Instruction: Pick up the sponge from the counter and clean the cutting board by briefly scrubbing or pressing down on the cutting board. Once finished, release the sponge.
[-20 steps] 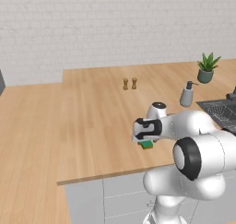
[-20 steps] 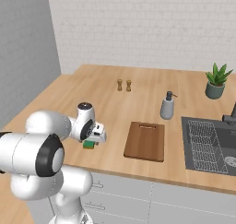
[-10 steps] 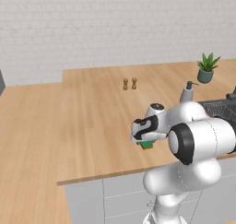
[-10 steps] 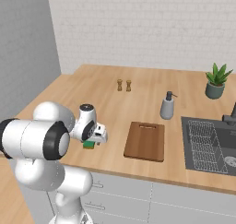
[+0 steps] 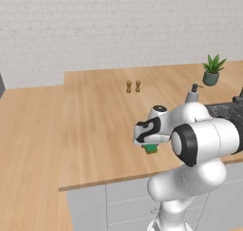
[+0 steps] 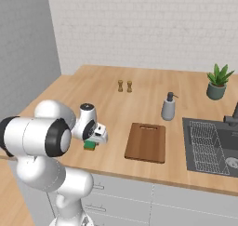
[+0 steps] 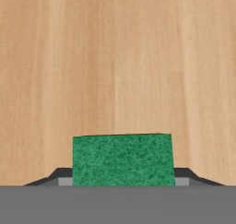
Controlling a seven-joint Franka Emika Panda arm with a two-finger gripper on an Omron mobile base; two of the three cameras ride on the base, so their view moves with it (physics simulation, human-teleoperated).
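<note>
The green sponge (image 7: 122,159) lies flat on the light wood counter (image 7: 120,57), near its front edge. My gripper (image 7: 123,178) is straight over it, and its dark fingertips (image 7: 60,173) press against the sponge's two short sides, so the grip is shut on it. From the base, the sponge (image 6: 89,146) peeks out under the gripper (image 6: 94,140), a hand's width left of the reddish-brown cutting board (image 6: 146,141). In the left base view the sponge (image 5: 151,149) shows below the gripper (image 5: 149,144), and my arm hides the board.
Two small shakers (image 6: 124,85) stand at the back of the counter (image 6: 111,104). A grey soap dispenser (image 6: 168,106) is just behind the board, a potted plant (image 6: 217,81) is far right, and a dark sink (image 6: 211,146) lies right of the board.
The jaws have closed from wide open onto the sponge's sides. The arm's elbow has swung a little, while the hand stays over the sponge.
</note>
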